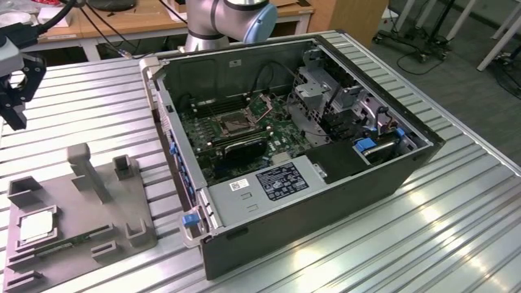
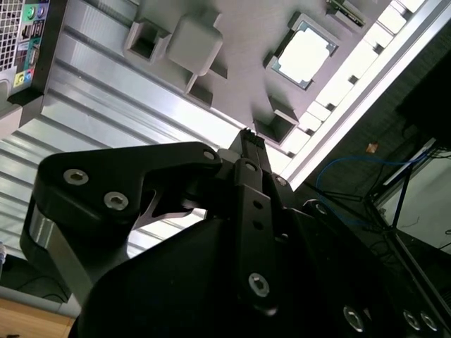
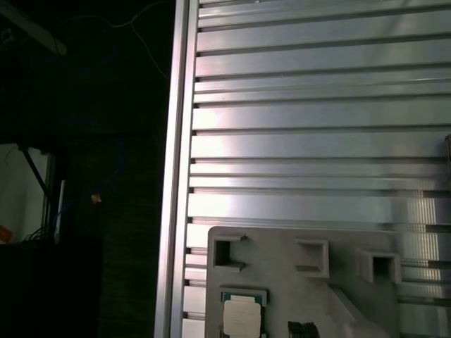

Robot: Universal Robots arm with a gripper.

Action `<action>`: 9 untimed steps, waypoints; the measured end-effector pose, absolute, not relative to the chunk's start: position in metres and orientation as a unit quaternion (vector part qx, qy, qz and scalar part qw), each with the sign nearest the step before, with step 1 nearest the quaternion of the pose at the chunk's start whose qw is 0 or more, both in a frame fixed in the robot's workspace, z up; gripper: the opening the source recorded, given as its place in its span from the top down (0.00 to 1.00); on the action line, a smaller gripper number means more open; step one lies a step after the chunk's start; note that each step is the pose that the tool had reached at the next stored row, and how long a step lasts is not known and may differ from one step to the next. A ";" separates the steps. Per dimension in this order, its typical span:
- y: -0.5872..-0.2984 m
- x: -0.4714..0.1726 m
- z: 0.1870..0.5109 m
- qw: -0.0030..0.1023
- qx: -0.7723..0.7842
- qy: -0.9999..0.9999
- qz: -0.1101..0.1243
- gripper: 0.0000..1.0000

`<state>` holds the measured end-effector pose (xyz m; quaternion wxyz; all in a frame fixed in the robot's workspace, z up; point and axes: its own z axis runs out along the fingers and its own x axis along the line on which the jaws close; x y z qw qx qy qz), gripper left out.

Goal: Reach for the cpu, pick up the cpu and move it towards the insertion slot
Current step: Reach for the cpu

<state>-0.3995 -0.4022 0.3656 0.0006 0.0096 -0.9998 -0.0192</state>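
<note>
Saw gripper [image 2: 251, 137] body up close in the second wrist view, hanging over the ribbed metal worktop [image 2: 106, 77], short of the grey tray [image 2: 239, 42]. Found the jaws shut. Found the cpu [image 2: 304, 53] lying flat in a square tray recess, silvery face up, clear of the gripper. Spotted a green memory stick [image 2: 344, 12] in the tray near it. Located the insertion slot [image 1: 230, 124] on the green board inside the open computer case [image 1: 326, 183], well apart from the cpu, on the exterior view's right of the tray. Logged gripper at that view's far left, above the worktop.
</note>
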 end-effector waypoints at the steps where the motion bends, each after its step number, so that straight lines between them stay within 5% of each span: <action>1: -0.403 -0.399 0.365 0.001 0.010 -1.000 -0.019 0.89; 9: -0.406 -0.400 0.365 0.000 0.010 -1.000 -0.022 0.89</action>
